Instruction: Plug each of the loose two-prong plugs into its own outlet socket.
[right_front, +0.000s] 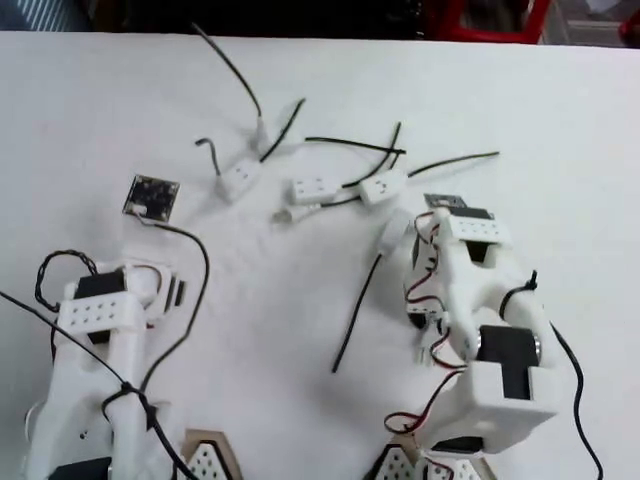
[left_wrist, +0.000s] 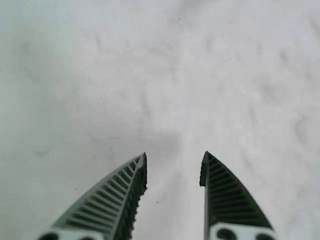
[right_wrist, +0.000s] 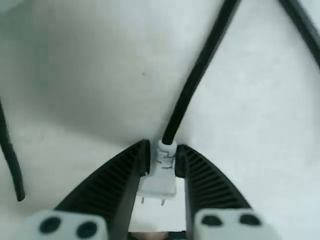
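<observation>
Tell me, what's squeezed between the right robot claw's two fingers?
A white two-prong plug, with its black cord leading away. The right wrist view shows the right gripper shut on it.

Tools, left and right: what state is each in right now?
Left tool: open, holding nothing.
Right tool: closed on a plug.
</observation>
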